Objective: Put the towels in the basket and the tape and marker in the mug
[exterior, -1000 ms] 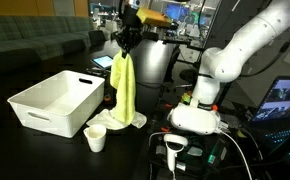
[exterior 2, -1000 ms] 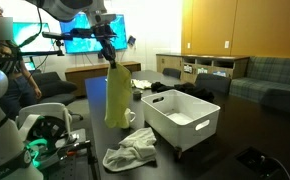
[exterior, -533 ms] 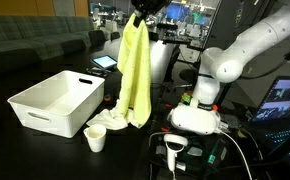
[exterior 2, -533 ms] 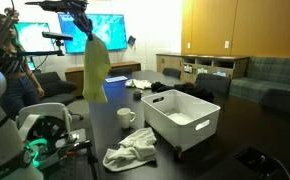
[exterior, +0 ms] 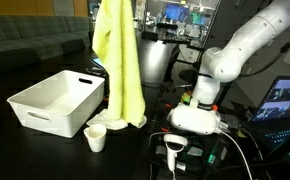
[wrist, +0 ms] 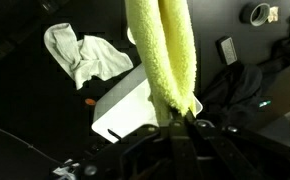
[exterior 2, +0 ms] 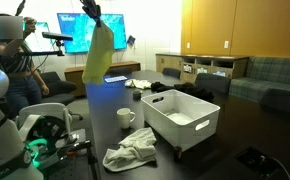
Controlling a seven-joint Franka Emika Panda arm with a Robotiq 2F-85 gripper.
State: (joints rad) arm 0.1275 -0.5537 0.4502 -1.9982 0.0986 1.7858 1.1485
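Hanging straight down from the end effector (exterior 2: pixel 91 14), whose jaws are clamped on its top edge, the bright yellow soft towel (exterior 2: pixel 98 58) dangles at upper left of the frame, long axis vertical; the large white rectangular plastic basket (exterior 2: pixel 181 117) sits lower right, well apart, on the desk (exterior 2: pixel 240 130)

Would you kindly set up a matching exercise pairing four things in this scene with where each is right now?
Things:
1. yellow towel
2. white towel
3. mug
4. basket

Places:
A. standing upright on the table, beside the basket
B. hanging in the air from the shut hand
C. crumpled on the table
D. on the table, with no towel inside

Pairs: 1-B, 2-C, 3-A, 4-D
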